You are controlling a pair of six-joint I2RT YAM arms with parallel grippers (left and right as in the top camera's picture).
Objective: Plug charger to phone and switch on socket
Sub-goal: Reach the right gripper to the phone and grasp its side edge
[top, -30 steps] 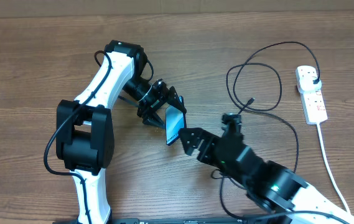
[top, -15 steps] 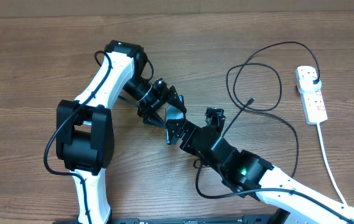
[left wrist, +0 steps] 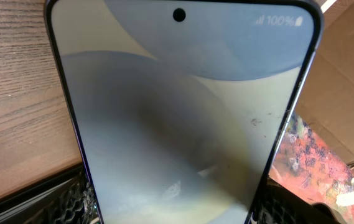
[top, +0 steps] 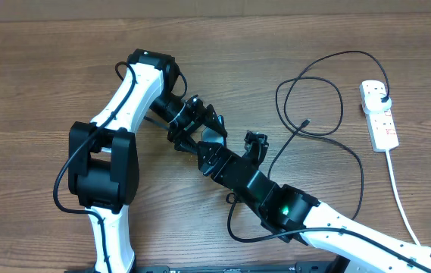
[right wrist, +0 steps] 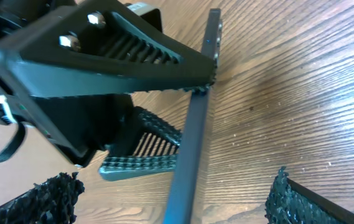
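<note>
My left gripper is shut on the phone and holds it on edge above the table. The lit screen fills the left wrist view. In the right wrist view the phone shows edge-on between the spread fingers of my right gripper, which is open and does not touch it. In the overhead view my right gripper hides most of the phone. The charger lies looped on the table. Its small connector is free and its white plug sits in the socket at the far right.
The socket's thick white lead runs down the right side towards the front edge. The charger's loops spread between the right arm and the socket. My left gripper's finger crosses the top of the right wrist view.
My right arm has swung left, and its open gripper has gone from beside the phone to straddling it. My left gripper and the phone have stayed still.
</note>
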